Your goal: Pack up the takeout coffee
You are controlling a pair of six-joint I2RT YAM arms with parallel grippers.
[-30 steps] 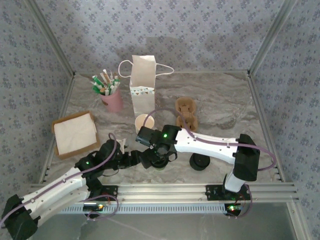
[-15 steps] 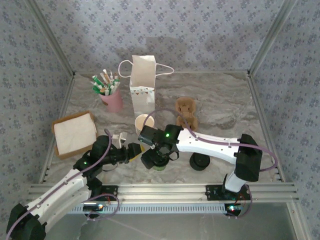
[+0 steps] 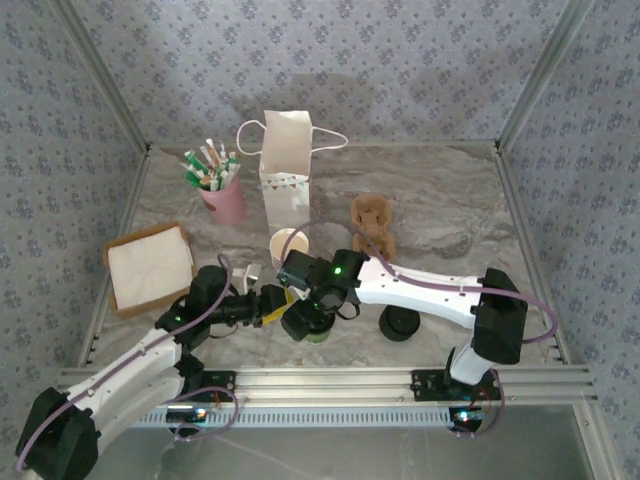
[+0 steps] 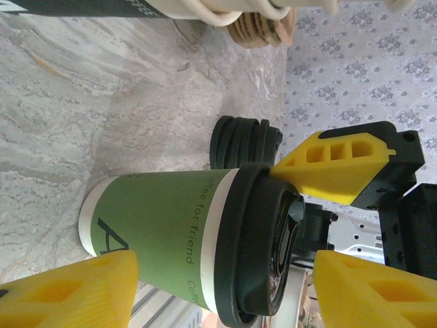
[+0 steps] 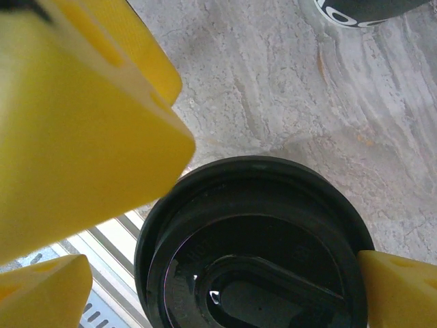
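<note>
Green paper under a black lid (image 4: 256,246): the cup (image 4: 164,225) stands upright on the marble table (image 3: 440,200), its long axis vertical.

The right gripper (image 5: 225,273) hangs straight above the cup, pointing down. Its 2 fingers are spread wide, 1 on each side of the lid: 1 sits at the rim, the other apart from it. It pinches nothing.

The left gripper (image 3: 272,310) is on the cup's left, level with its wall. It is rolled so that its 2 fingers stand 1 over the other, the lower by the cup's foot and the upper at about lid height. Its jaws are partly spread, so their line runs along the cup's axis, not across it. The cup lies just ahead of the fingertips, not between them as far as I can tell.

The bag (image 3: 285,165) stands beyond the cup, well apart. I judge the right gripper better placed: a short drop would set its fingers across the cup.
</note>
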